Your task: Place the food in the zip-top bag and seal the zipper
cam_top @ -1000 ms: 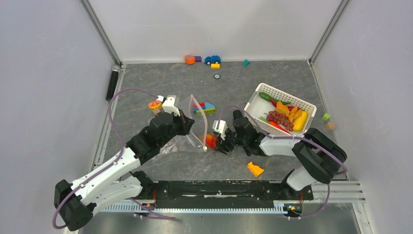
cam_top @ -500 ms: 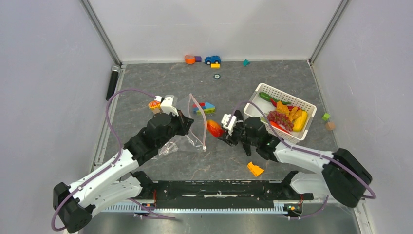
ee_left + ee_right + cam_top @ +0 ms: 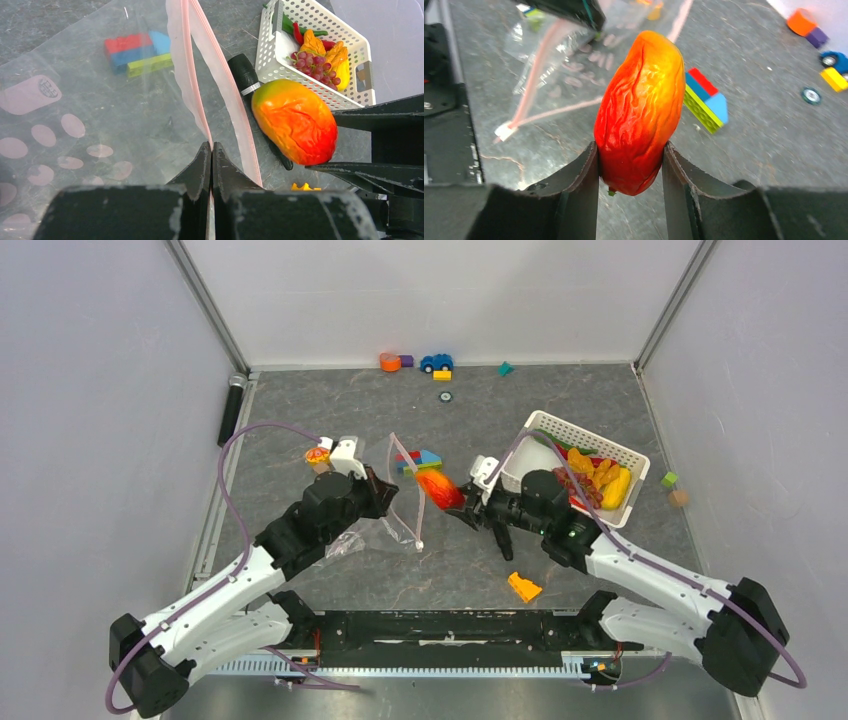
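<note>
While left fingers pinch the bag, right fingers clamp orange-red fruit.

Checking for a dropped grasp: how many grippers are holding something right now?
2. The left gripper pinches the zip-top bag at its pink-striped edge; the right gripper clamps the orange-red fruit near the bag.

Left arm reaches up and in from its base, and the left gripper has its jaws pressed tight together, pinching the zip-top bag. Right arm stretches across toward the middle, wrist pointing left, with the right gripper part-way apart, both fingers clamping the orange-red fruit.
</note>
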Available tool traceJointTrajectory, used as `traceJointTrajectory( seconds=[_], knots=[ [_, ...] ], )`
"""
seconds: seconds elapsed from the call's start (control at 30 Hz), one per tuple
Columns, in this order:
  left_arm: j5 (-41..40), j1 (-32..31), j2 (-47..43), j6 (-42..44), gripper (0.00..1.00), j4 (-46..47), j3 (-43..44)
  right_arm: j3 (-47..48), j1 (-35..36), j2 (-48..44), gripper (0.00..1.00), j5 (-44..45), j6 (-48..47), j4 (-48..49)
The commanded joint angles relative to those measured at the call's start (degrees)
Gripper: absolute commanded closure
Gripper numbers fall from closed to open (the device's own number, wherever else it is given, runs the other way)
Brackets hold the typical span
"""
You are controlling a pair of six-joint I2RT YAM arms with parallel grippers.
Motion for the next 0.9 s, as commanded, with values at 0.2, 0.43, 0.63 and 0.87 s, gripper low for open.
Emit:
traceJointTrajectory(
  seconds=[0.2, 0.43, 0.63, 0.87],
  knots=[
    [6.7, -0.2, -1.7, 1.6, 0.98, 5.4, -1.4, 17.3, 0.2, 14.5, 0.80, -11.8, 8.1, -8.3],
    [10.7, -0.2, -2.9, 2.1, 0.98, 8.4, -2.7, 24.9, 0.2, 22.8, 0.66, -13.5, 12.2, -14.1],
    [11.2, -0.2, -1.9, 1.8, 0.98, 8.8, -2.7, 25.2, 0.3, 22.8, 0.29, -16.3, 14.3, -7.8],
    [9.2, -0.2, -2.8, 1.5, 0.98, 8.3, -2.8, 23.2, 0.1, 19.5, 0.02, -14.0, 10.8, -7.8]
  ],
)
